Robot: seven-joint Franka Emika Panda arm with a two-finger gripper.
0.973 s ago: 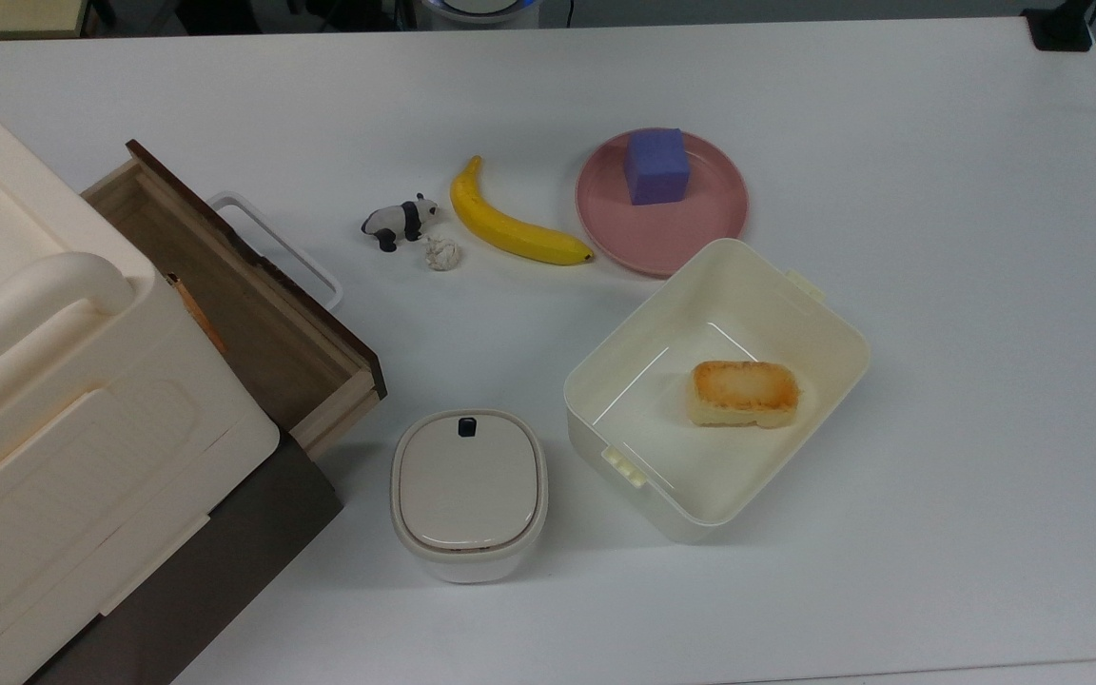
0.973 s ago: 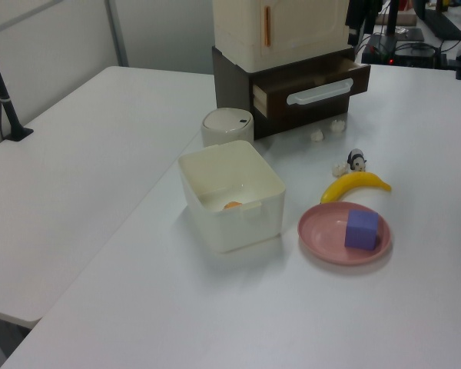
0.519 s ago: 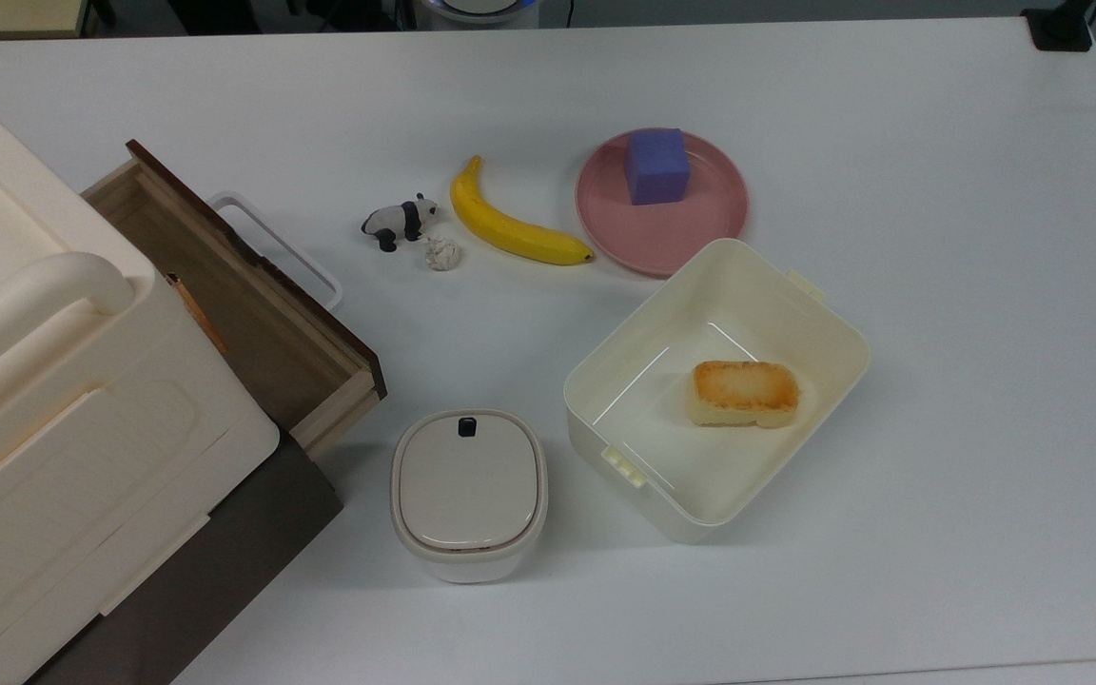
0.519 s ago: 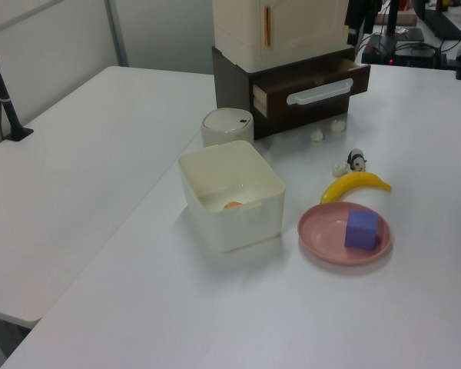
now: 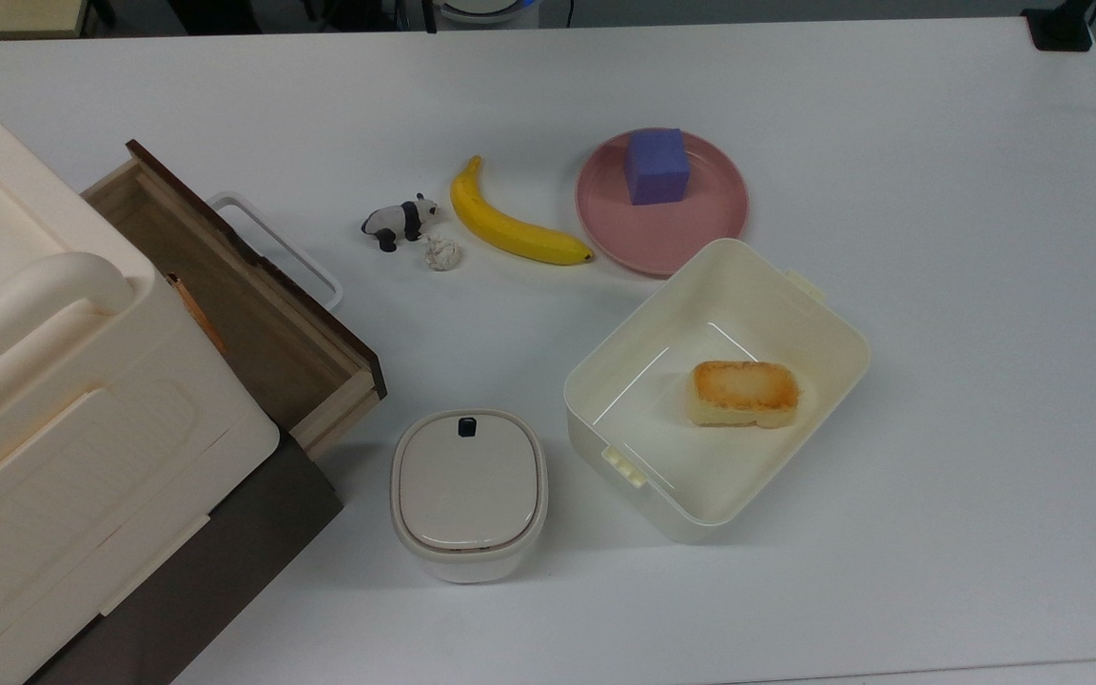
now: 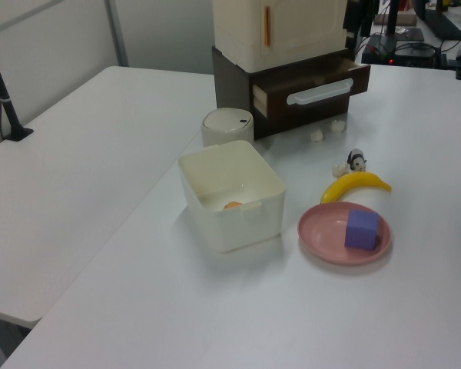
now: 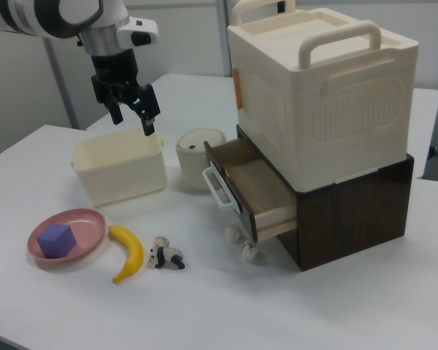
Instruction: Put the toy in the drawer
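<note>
The toy (image 5: 398,222) is a tiny black-and-white panda standing on the white table, between the drawer's handle and the banana (image 5: 510,228). The same toy (image 6: 356,160) (image 7: 168,257) also appears in the left and right views. The drawer (image 5: 253,323) (image 7: 257,191) is pulled out of the dark brown cabinet, its light-brown inside bare and its white loop handle (image 6: 319,91) facing the toy. My gripper (image 7: 133,122) hangs open and empty in the air high above the table, far from the toy.
A small whitish lumpy ball (image 5: 441,254) lies right beside the toy. A pink plate (image 5: 691,233) carries a purple cube (image 5: 656,166). The cream tub (image 5: 824,333) holds a piece of toast. A lidded white pot (image 5: 468,490) stands near the drawer. A big cream box (image 7: 321,87) tops the cabinet.
</note>
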